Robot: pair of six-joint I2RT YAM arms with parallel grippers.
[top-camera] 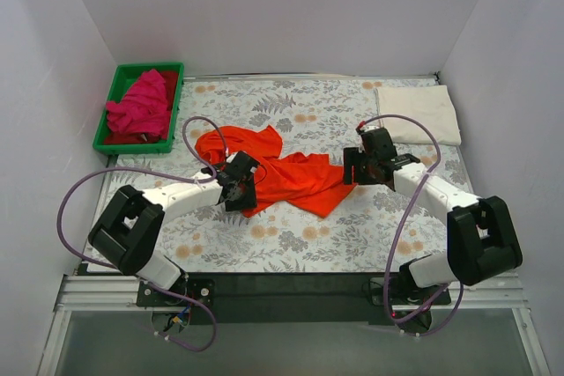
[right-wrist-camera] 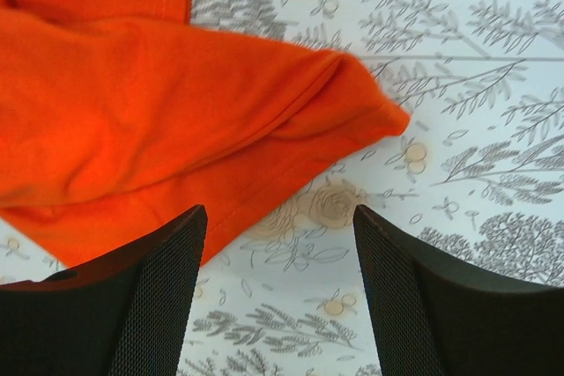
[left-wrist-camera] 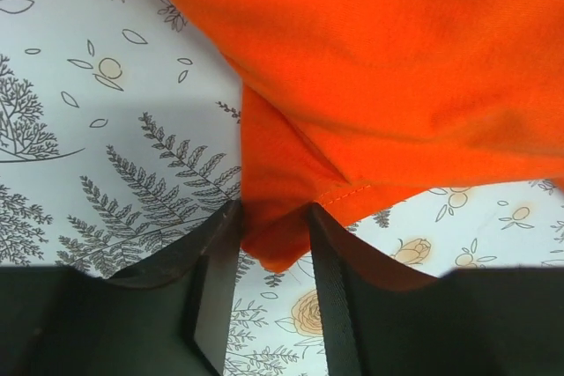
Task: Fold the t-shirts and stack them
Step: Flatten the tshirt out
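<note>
One orange-red t-shirt [top-camera: 300, 178], left claw [left-wrist-camera: 273, 213] closing on edge.

Robot lab test cell, not home or shop. Plain white panels [top-camera: 264, 6] box in surface [top-camera: 291, 286] on three sides: beyond both hands, outboard of left hand [top-camera: 240, 193], outboard of right hand [top-camera: 352, 169]. Two arm bases [top-camera: 167, 279] bolted at black near edge, behind hands. Aluminium rail [top-camera: 88, 292] runs under bases. Purple cables [top-camera: 66, 204] loop loose from bases toward wrists. Floral cloth [top-camera: 291, 103] spread flat under hands. Green tray [top-camera: 119, 85] at far corner, beyond left hand.
</note>
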